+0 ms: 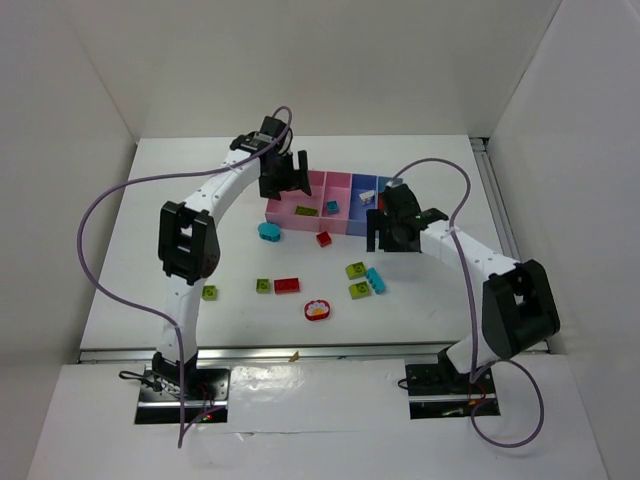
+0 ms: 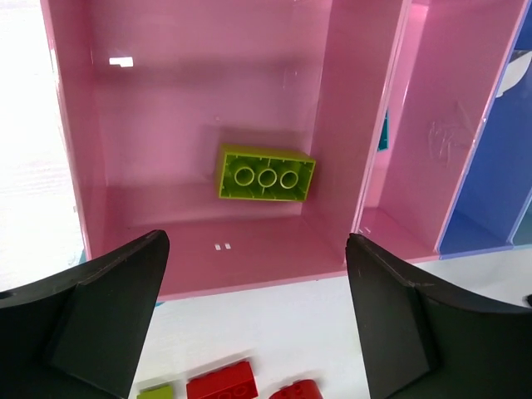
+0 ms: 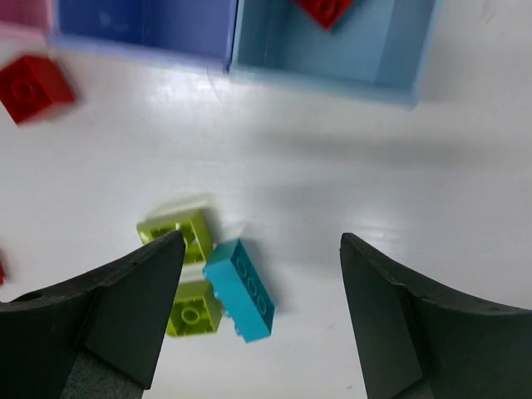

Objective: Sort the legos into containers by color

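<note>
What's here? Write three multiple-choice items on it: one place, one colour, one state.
1. The green brick under the left gripper lies: A on the table; B in a pink bin; C in a blue bin.
2. The brick in the light blue bin is: A red; B green; C teal.
3. The left gripper is: A shut on a brick; B open, empty; C shut, empty.
Answers: 1 B, pink walls surround it. 2 A, the right wrist view shows it red. 3 B, its fingers stand wide apart with nothing between.
</note>
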`<control>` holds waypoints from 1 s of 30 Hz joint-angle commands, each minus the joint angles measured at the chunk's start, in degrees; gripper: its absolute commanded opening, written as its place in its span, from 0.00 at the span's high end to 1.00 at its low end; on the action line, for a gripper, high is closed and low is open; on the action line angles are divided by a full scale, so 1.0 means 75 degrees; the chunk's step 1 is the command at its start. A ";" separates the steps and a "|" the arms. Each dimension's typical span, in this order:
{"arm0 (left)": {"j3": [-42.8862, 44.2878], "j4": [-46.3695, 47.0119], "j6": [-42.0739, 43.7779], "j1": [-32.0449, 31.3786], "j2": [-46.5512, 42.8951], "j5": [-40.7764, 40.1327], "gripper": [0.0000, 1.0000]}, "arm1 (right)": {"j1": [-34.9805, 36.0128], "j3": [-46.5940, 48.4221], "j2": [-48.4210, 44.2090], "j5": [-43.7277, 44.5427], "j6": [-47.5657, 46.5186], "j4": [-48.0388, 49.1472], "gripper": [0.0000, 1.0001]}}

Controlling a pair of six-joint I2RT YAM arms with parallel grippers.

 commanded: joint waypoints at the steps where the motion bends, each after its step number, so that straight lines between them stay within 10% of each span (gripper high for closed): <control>1: 0.0186 -0.0058 0.0252 -0.0087 -0.0734 0.0166 0.03 | 0.0103 -0.0407 -0.0567 -0.0753 0.0293 -0.0300 0.18; 22: -0.0775 -0.0211 0.0345 -0.0087 -0.1696 -0.0326 0.06 | 0.0173 -0.1428 0.0017 -0.1352 0.0047 -0.0160 0.34; 30: -0.1605 -0.0293 0.0193 -0.0087 -0.2280 -0.0782 0.06 | 0.0173 -0.1193 -0.0087 -0.0673 0.0117 -0.0428 0.56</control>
